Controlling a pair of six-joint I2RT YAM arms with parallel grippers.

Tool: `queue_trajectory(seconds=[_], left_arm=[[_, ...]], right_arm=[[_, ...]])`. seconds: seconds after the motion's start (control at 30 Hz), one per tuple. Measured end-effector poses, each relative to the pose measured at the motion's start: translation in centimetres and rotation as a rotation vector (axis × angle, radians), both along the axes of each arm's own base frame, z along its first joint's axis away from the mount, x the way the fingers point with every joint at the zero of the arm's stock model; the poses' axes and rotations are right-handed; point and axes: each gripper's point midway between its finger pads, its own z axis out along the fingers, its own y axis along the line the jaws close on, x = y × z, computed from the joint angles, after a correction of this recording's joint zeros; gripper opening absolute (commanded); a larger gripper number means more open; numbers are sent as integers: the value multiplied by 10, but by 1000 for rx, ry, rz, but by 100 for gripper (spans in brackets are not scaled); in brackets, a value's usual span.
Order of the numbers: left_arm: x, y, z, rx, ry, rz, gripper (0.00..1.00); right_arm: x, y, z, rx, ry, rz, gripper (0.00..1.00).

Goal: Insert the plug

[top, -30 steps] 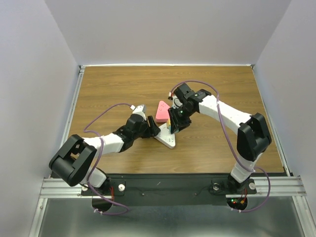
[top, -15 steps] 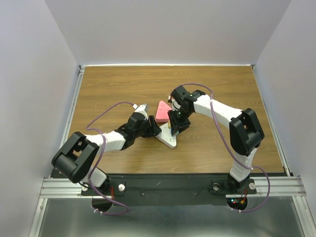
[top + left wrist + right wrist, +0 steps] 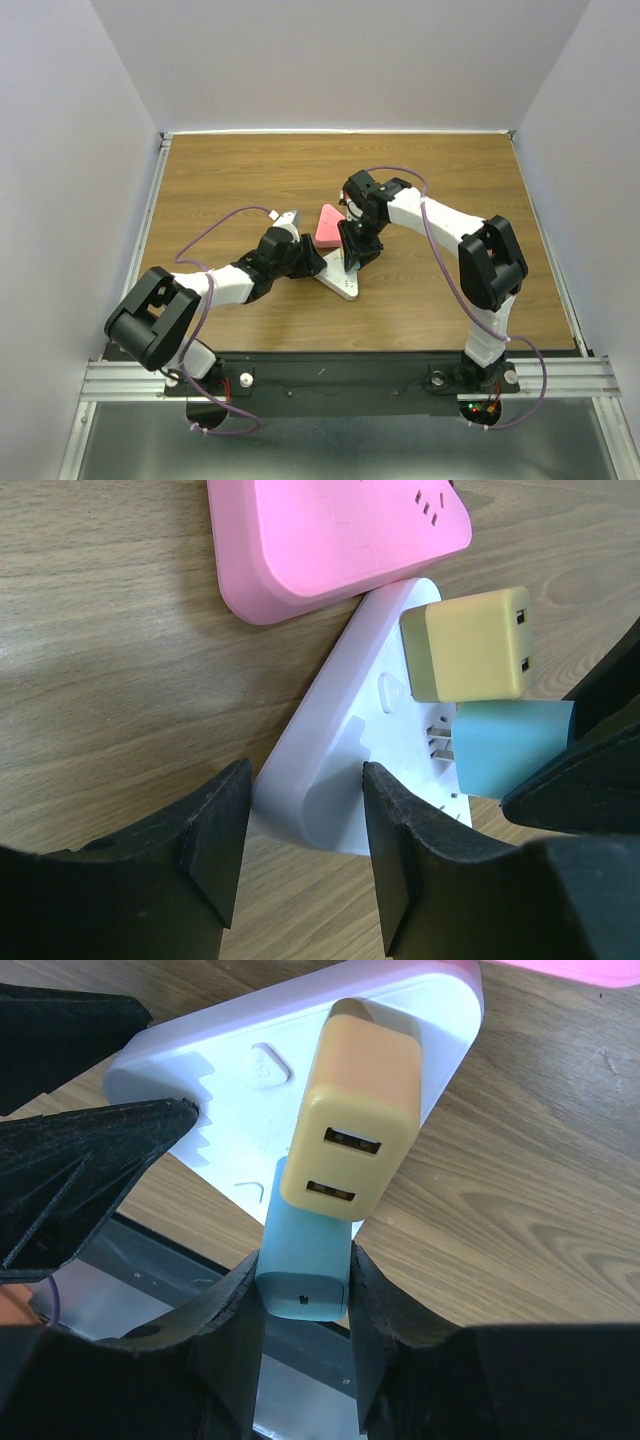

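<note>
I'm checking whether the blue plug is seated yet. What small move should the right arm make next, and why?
Probably press the blue plug straight toward the white power strip. In the left wrist view its metal prongs still show, so it isn't fully home. The right gripper is clamped on the plug beside the yellow adapter, and the left gripper straddles the strip's corner, steadying it.

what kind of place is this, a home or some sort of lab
Most likely a robot test cell, not a home: plain white walls box in a wood-grain table, and the arms are bolted to an aluminium rail at its near edge.
</note>
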Motion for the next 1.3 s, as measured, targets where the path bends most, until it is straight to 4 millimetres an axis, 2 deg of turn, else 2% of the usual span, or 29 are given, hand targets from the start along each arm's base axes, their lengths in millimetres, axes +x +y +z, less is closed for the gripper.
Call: queue_trajectory(seconds=[0.47,0.87,1.3], left_arm=[[1,1,0,-2,0,3,46],[1,0,1,-7,0,-5,45],[-1,-3,4,-15,-3,-26,44]], right_arm=[[2,-7,-5,-50,4,-62,0],[-7,-13,-9,-79,42,-73,0],[7,-14,-12,-121,72,-54,0]])
